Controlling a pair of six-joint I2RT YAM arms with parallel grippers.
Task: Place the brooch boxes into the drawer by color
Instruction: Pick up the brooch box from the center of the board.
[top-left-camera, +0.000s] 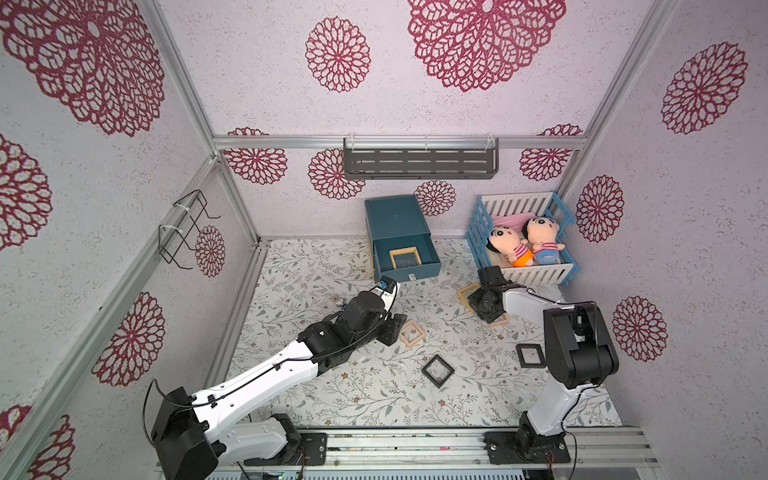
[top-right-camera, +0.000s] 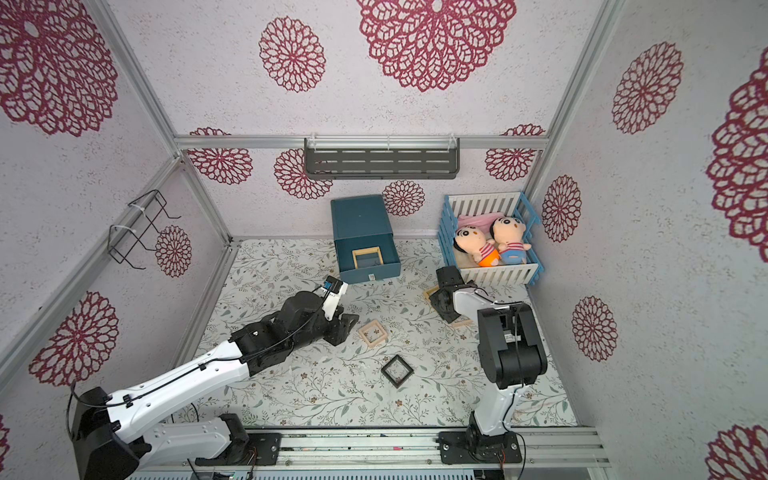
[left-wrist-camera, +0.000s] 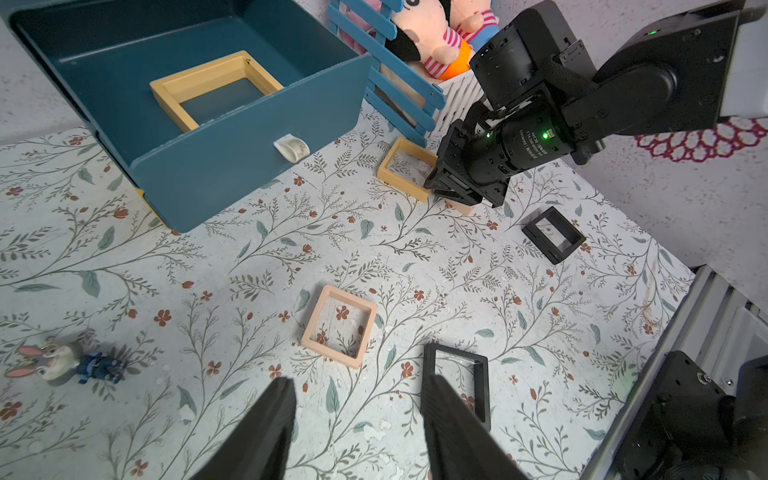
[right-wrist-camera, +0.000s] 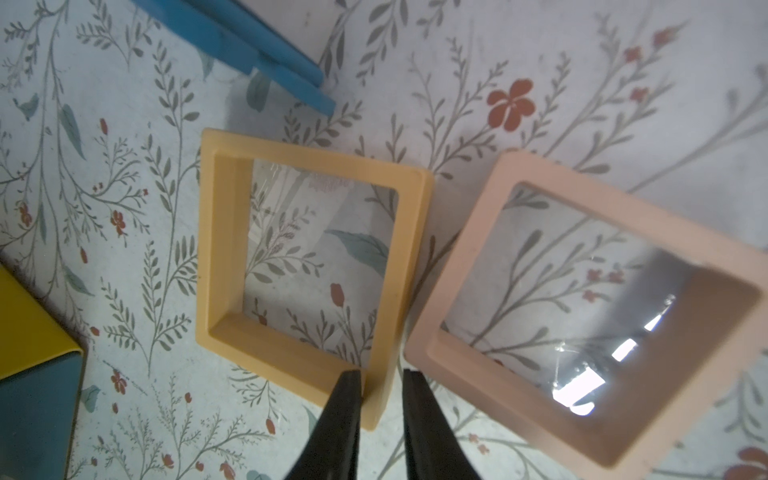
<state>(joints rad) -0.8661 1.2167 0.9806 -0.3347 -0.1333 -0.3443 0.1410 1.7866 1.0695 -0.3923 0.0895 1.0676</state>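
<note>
The teal drawer (top-left-camera: 395, 216) chest stands at the back, its top drawer pulled out with one yellow brooch box (top-left-camera: 404, 249) (left-wrist-camera: 199, 70) inside. My right gripper (right-wrist-camera: 380, 374) (left-wrist-camera: 434, 187) is part open around one side wall of a second yellow box (right-wrist-camera: 220, 249) (top-left-camera: 465, 293), which lies on the mat. A pink box (right-wrist-camera: 469, 257) lies right beside it. Another pink box (left-wrist-camera: 316, 311) (top-left-camera: 412, 333) lies mid-mat, just ahead of my left gripper (left-wrist-camera: 359, 399), which is open and empty. One black box (left-wrist-camera: 482, 374) (top-left-camera: 437, 370) sits by one of its fingers; the other black box (top-left-camera: 530, 355) is near the right arm.
A blue-and-white crib (top-left-camera: 523, 274) with two dolls fills the back right corner, close behind the right wrist. A small rabbit figurine (left-wrist-camera: 58, 361) lies left of the left arm. A grey shelf (top-left-camera: 419, 162) hangs on the back wall, a wire rack (top-left-camera: 187, 228) on the left wall.
</note>
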